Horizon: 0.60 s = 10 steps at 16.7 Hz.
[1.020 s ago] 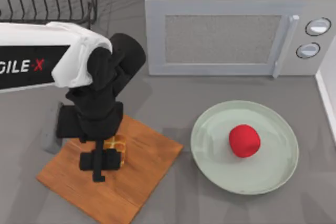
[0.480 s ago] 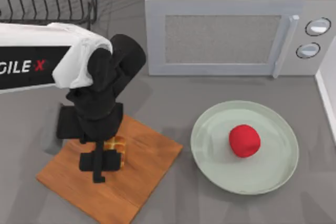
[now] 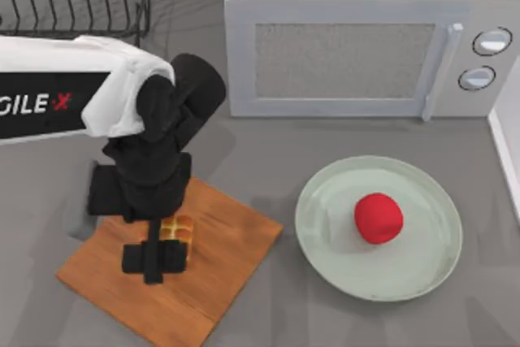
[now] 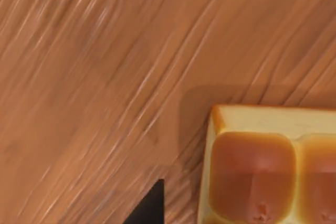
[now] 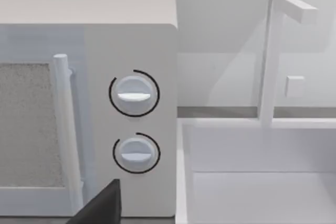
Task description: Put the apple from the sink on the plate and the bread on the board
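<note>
Bread down on the board, apple on the plate: both placements look done.

The grey-fronted microwave (image 3: 357, 46) fills twelve o'clock. The flat orange-brown wooden board (image 3: 223, 253) lies at seven o'clock; the round mint-green plate (image 3: 325, 225) at four o'clock carries the small red apple (image 3: 378, 218). The black left gripper (image 3: 154, 259) hangs over the board; compared with a second ago, the golden grid-scored bread (image 3: 179, 231) shows more beside it, suggesting release, though I cannot tell how wide its fingers stand. The right arm is parked facing the microwave's dials.
</note>
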Available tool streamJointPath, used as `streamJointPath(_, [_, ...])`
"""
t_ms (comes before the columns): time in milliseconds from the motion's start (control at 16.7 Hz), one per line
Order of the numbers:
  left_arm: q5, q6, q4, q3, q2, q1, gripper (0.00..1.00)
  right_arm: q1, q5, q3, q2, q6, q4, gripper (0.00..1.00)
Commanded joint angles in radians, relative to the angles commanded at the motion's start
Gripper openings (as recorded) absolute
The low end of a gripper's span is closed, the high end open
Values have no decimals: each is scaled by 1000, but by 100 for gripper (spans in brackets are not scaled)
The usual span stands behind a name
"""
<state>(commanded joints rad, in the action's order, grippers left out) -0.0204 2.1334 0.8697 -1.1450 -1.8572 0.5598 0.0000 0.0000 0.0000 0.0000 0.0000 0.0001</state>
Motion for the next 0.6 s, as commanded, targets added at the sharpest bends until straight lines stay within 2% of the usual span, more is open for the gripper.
streamJointPath(600, [0, 0, 0, 0, 1, -1, 100, 0, 0, 0, 0, 0, 0, 100])
